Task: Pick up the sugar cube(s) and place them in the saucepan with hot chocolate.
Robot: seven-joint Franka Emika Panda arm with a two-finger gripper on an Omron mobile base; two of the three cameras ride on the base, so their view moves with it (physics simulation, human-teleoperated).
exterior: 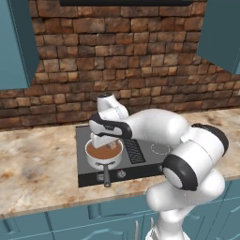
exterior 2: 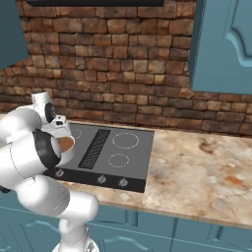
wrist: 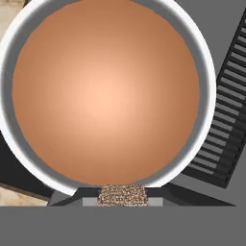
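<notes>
I have the gripper (wrist: 122, 198) right over the pan (exterior: 104, 153), which sits on the front left burner of the hob (exterior 2: 110, 147), handle toward me. In the hand view a speckled cube (wrist: 122, 194) sits clamped between the fingers, just at the pan's near rim, brown liquid spread wide below. To do this well I'd nudge the hand further over the liquid's middle first, keep low to limit splashing, then part the fingers and let it drop straight in
</notes>
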